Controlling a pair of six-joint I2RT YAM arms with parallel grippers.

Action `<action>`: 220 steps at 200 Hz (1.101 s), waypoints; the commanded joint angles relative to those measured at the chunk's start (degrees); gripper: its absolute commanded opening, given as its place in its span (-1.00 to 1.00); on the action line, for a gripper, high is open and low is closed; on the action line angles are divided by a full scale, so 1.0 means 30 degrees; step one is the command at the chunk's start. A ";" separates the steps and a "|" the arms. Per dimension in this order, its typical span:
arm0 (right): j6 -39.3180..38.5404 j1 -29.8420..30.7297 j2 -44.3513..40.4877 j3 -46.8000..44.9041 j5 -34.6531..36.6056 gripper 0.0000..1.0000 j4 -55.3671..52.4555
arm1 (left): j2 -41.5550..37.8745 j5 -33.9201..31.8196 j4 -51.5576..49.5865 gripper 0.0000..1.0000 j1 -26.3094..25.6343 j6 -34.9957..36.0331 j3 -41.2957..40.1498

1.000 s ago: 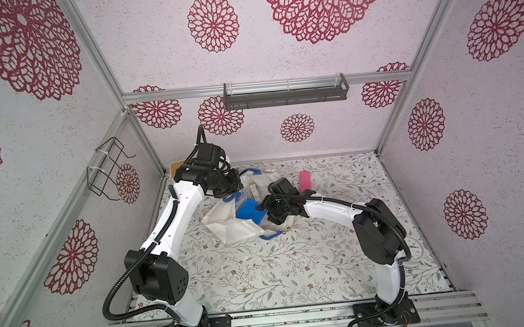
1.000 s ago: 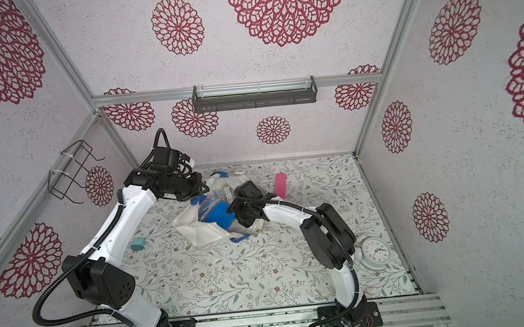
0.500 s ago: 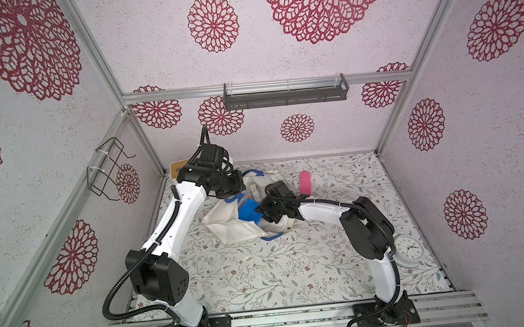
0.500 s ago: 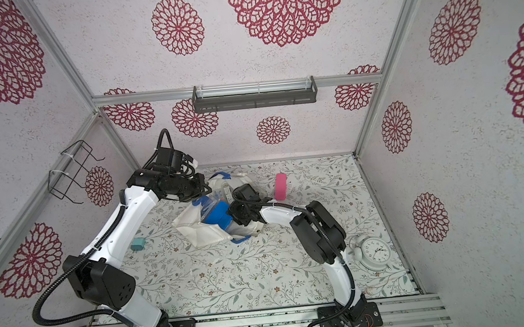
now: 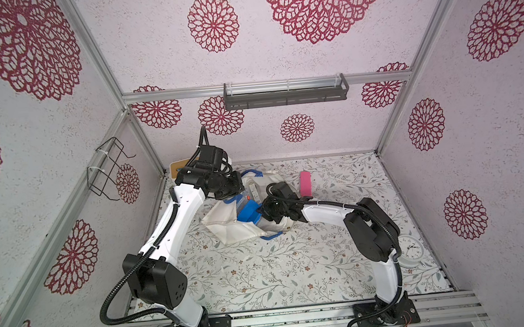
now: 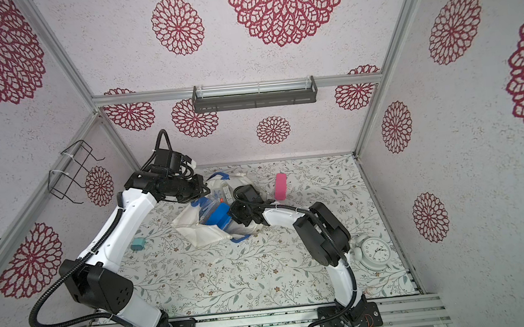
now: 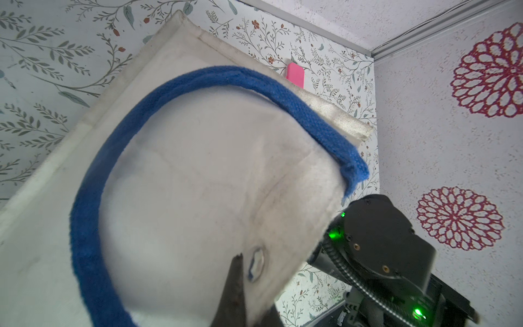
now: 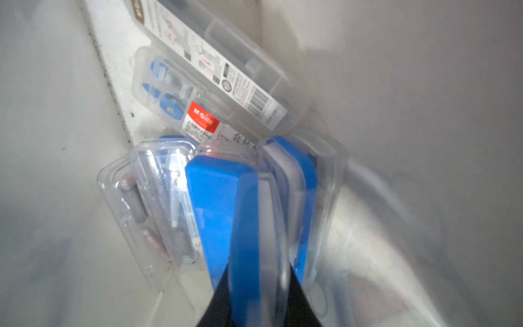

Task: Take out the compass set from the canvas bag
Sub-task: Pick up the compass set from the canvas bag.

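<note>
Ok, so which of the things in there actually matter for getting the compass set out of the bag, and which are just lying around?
In the job: canvas bag; blue-backed clear case inside it, likely the set wanted; left gripper pinching the bag; right gripper clamped on that case.
Lying about: pink block; white alarm clock; small teal object; tan-topped white box.

See the left arm and right arm: white shells, black joints. Ribbed black cables loop alongside. Green lights glowing on a black housing, brass screws.
</note>
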 commanded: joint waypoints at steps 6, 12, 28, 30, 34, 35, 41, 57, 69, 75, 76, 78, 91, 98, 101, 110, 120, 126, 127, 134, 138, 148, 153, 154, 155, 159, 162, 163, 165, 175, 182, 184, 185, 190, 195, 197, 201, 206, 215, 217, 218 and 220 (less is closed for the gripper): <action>-0.1937 -0.0237 -0.2818 0.0242 0.0046 -0.63 -0.0395 | -0.0513 0.0183 0.0411 -1.00 0.0023 -0.0172 0.0120; -0.2216 -0.0237 -0.3102 0.0210 0.0023 -0.63 -0.0583 | -0.0453 0.0185 0.0408 -1.00 0.0047 -0.0171 0.0183; -0.3010 -0.0237 -0.3664 0.0257 0.0005 -0.63 -0.1237 | -0.0257 0.0187 0.0388 -1.00 0.0116 -0.0143 0.0444; -0.3114 -0.0237 -0.3726 0.0245 -0.0009 -0.63 -0.1347 | -0.0245 0.0189 0.0401 -1.00 0.0113 -0.0140 0.0457; -0.3347 -0.0237 -0.3851 0.0250 0.0002 -0.63 -0.1541 | -0.0173 0.0185 0.0402 -1.00 0.0140 -0.0163 0.0543; -0.3418 -0.0237 -0.3877 0.0270 0.0009 -0.63 -0.1575 | -0.0163 0.0173 0.0394 -1.00 0.0141 -0.0166 0.0561; -0.3823 -0.0237 -0.4027 0.0276 -0.0013 -0.63 -0.1828 | -0.0106 0.0161 0.0409 -1.00 0.0172 -0.0136 0.0675; -0.5086 -0.0229 -0.4322 0.0492 0.0121 -0.63 -0.2816 | 0.0130 0.0214 0.0416 -1.00 0.0280 -0.0085 0.0946; -0.6239 -0.0266 -0.4568 0.0758 0.0299 -0.65 -0.3731 | 0.0304 0.0270 0.0291 -1.00 0.0364 -0.0081 0.1241; -0.6825 -0.0294 -0.4752 0.0858 0.0402 -0.65 -0.4175 | 0.0413 0.0279 0.0226 -1.00 0.0376 -0.0037 0.1374; -0.6915 -0.0295 -0.4781 0.0881 0.0429 -0.66 -0.4269 | 0.0423 0.0293 0.0204 -1.00 0.0376 -0.0030 0.1401; -0.7137 -0.0317 -0.4847 0.0914 0.0471 -0.65 -0.4383 | 0.0446 0.0303 0.0172 -1.00 0.0391 -0.0031 0.1451; -0.8408 -0.0476 -0.5456 0.0922 0.0529 -0.65 -0.4941 | 0.0521 0.0253 0.0125 -1.00 0.0449 0.0035 0.1572; -0.8951 -0.0624 -0.5832 0.0789 0.0454 -0.66 -0.5074 | 0.0521 0.0276 0.0140 -1.00 0.0460 0.0033 0.1600; -0.9186 -0.0732 -0.6011 0.0682 0.0364 -0.66 -0.5067 | 0.0521 0.0277 0.0140 -1.00 0.0463 0.0036 0.1604; -0.9632 -0.1106 -0.6598 0.0245 0.0104 -0.66 -0.4971 | 0.0492 0.0251 0.0135 -1.00 0.0498 0.0035 0.1568; -0.9994 -0.1720 -0.7286 -0.0418 -0.0372 -0.65 -0.4616 | 0.0498 0.0254 0.0132 -1.00 0.0495 0.0022 0.1553; -1.0123 -0.2152 -0.7767 -0.0843 -0.0687 -0.65 -0.4338 | 0.0465 0.0263 0.0128 -1.00 0.0499 0.0053 0.1535; -1.0131 -0.2249 -0.7841 -0.0906 -0.0731 -0.66 -0.4292 | 0.0464 0.0255 0.0125 -1.00 0.0496 0.0045 0.1526; -1.0216 -0.2829 -0.8328 -0.1374 -0.1307 -0.66 -0.3907 | 0.0440 0.0238 0.0151 -1.00 0.0502 0.0031 0.1516; -1.0328 -0.3199 -0.8632 -0.1592 -0.1654 -0.65 -0.3695 | 0.0434 0.0245 0.0137 -1.00 0.0527 0.0036 0.1501; -1.0593 -0.4175 -0.9281 -0.1976 -0.2576 -0.64 -0.3247 | 0.0409 0.0221 0.0154 -1.00 0.0539 0.0012 0.1435; -1.0793 -0.4633 -0.9504 -0.2024 -0.3041 -0.64 -0.3170 | 0.0404 0.0247 0.0129 -1.00 0.0532 0.0014 0.1442; -1.0848 -0.4720 -0.9545 -0.2025 -0.3139 -0.64 -0.3151 | 0.0404 0.0233 0.0141 -1.00 0.0527 0.0025 0.1450; -1.0904 -0.4851 -0.9580 -0.2025 -0.3261 -0.63 -0.3142 | 0.0404 0.0226 0.0132 -1.00 0.0525 0.0031 0.1454; -1.1136 -0.5178 -0.9705 -0.1985 -0.3783 -0.63 -0.3111 | 0.0404 0.0208 0.0145 -1.00 0.0524 0.0011 0.1457; -1.1334 -0.5469 -0.9777 -0.1932 -0.4150 -0.62 -0.3104 | 0.0404 0.0195 0.0133 -1.00 0.0523 0.0030 0.1457; -1.1396 -0.5563 -0.9784 -0.1905 -0.4308 -0.62 -0.3103 | 0.0404 0.0192 0.0143 -1.00 0.0523 0.0033 0.1457; -1.1523 -0.5772 -0.9782 -0.1848 -0.4625 -0.62 -0.3103 | 0.0404 0.0212 0.0142 -1.00 0.0537 0.0036 0.1501; -1.2238 -0.6618 -0.9739 -0.1384 -0.5847 -0.61 -0.3558 | 0.0404 0.0197 0.0098 -1.00 0.0551 0.0031 0.1555; -1.3054 -0.7165 -0.9593 -0.0858 -0.6220 -0.62 -0.4413 | 0.0404 0.0213 0.0093 -1.00 0.0556 0.0062 0.1620; -1.3322 -0.7315 -0.9551 -0.0766 -0.6297 -0.62 -0.4639 | 0.0419 0.0195 0.0064 -1.00 0.0553 0.0065 0.1630; -1.3445 -0.7380 -0.9539 -0.0707 -0.6334 -0.62 -0.4721 | 0.0412 0.0207 0.0050 -1.00 0.0567 0.0051 0.1646; -1.4069 -0.7675 -0.9452 -0.0411 -0.6490 -0.62 -0.5239 | 0.0433 0.0199 0.0061 -1.00 0.0571 0.0058 0.1697; -1.4741 -0.7973 -0.9342 -0.0159 -0.6530 -0.62 -0.5786 | 0.0441 0.0215 0.0001 -1.00 0.0567 0.0065 0.1749; -1.5018 -0.8089 -0.9269 -0.0042 -0.6513 -0.62 -0.6008 | 0.0457 0.0218 -0.0017 -1.00 0.0570 0.0080 0.1772; -1.5576 -0.8326 -0.9152 0.0179 -0.6475 -0.62 -0.6502 | 0.0462 0.0196 -0.0016 -1.00 0.0569 0.0043 0.1787; -1.6330 -0.8598 -0.8947 0.0405 -0.6369 -0.63 -0.7106 | 0.0463 0.0207 -0.0033 -1.00 0.0558 0.0060 0.1802; -1.7474 -0.9078 -0.8474 0.0902 -0.5958 -0.63 -0.8255 | 0.0463 0.0196 -0.0065 -1.00 0.0565 0.0062 0.1852; -1.7708 -0.9200 -0.8326 0.1007 -0.5865 -0.63 -0.8493 | 0.0463 0.0198 -0.0071 -1.00 0.0562 0.0065 0.1864; -1.7821 -0.9245 -0.8268 0.1073 -0.5810 -0.63 -0.8625 | 0.0448 0.0194 -0.0062 -1.00 0.0557 0.0065 0.1866; -1.8051 -0.9344 -0.8121 0.1174 -0.5703 -0.63 -0.8856 | 0.0437 0.0190 -0.0070 -1.00 0.0553 0.0051 0.1867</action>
